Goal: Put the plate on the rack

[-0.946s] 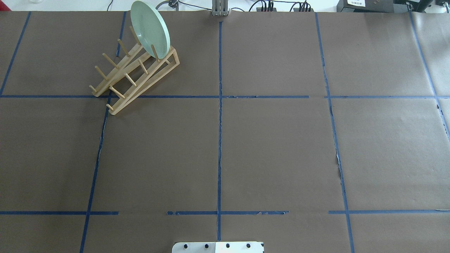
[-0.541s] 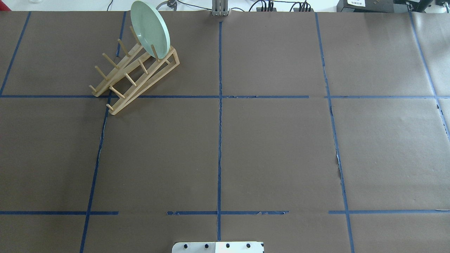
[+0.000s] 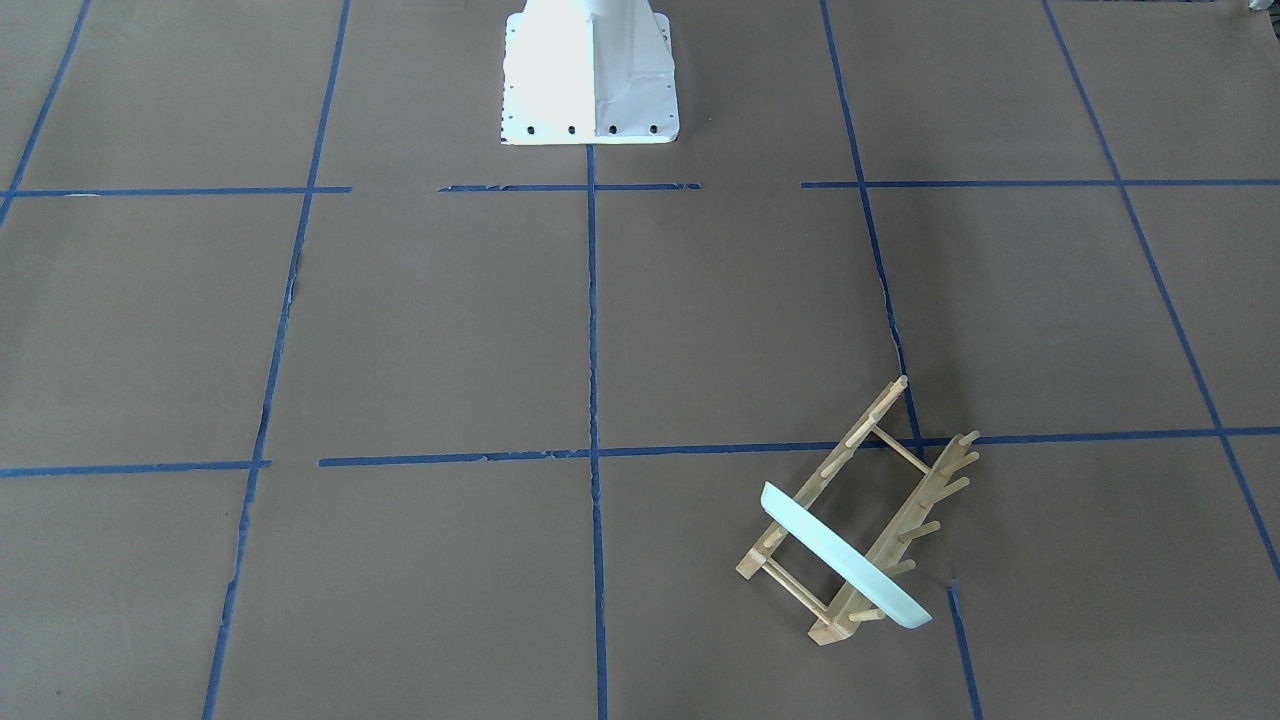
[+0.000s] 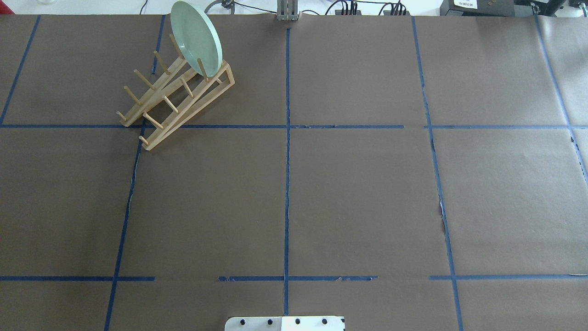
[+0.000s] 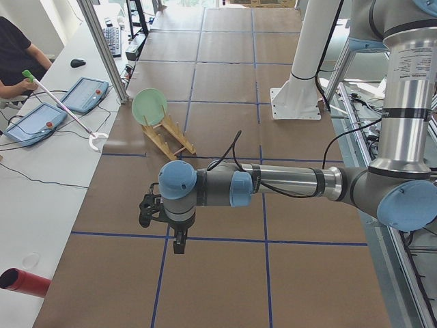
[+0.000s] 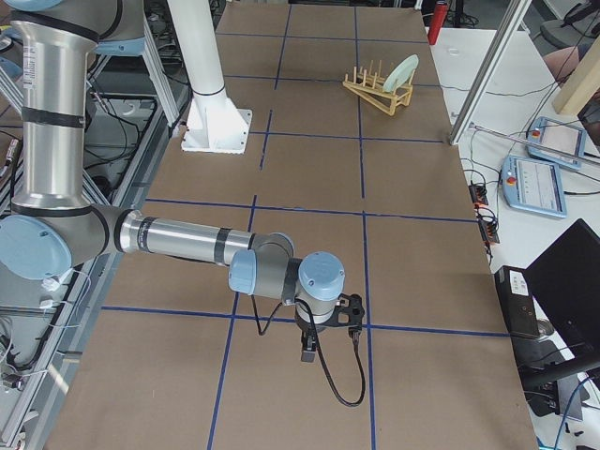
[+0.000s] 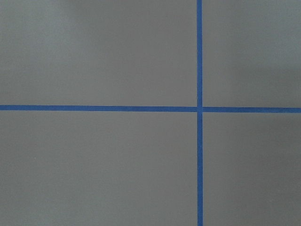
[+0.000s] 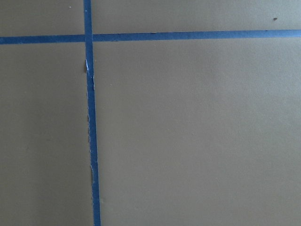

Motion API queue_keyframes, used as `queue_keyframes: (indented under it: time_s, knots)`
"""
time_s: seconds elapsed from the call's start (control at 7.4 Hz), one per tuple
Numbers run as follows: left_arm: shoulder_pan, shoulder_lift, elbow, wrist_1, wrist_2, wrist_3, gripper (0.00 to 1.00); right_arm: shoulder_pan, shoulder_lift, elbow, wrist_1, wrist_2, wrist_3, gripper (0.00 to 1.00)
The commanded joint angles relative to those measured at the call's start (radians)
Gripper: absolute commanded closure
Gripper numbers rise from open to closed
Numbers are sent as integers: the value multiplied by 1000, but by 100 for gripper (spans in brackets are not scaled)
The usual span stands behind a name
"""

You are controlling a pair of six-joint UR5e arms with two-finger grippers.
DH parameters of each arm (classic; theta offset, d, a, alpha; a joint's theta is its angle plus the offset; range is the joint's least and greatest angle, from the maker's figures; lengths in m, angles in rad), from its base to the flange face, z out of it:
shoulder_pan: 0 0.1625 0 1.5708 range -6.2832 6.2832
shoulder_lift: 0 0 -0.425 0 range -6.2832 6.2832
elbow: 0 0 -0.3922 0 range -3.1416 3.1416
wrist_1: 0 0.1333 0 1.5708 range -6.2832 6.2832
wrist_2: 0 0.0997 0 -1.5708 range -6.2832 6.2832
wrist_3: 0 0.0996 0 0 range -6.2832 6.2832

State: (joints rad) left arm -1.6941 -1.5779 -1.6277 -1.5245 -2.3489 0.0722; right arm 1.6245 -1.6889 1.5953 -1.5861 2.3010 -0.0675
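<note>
Left gripper (image 5: pixel 179 240) hangs over the table (image 4: pixel 358 193) at the robot's left end, pointing down, high above a crossing of blue tape (image 7: pixel 199 56). It shows only in the side view, so I cannot tell whether its fingers are spread or pressed together. The right gripper (image 6: pixel 307 351) hangs the same way at the opposite end (again seen only from the side, so its state cannot be told either). Both wrist cameras show only brown paper and tape lines.

Farther out, on the robot's left and near the table's far edge, the rack (image 3: pixel 910 522) lies at an angle to the tape grid. The plate (image 4: pixel 196 39) stands on edge between the pegs at the rack's end farthest from the robot, tilted, well apart from both grippers.
</note>
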Motion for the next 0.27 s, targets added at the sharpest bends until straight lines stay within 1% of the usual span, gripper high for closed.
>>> queue_keyframes:
  time_s: [0.0, 0.14]
  knots:
    - [1, -2, -3, 0, -4, -2, 0, 0, 0, 0, 0, 0, 0, 0]
    - [2, -11, 2, 0, -4, -2, 0, 0, 0, -2, 0, 0, 0, 0]
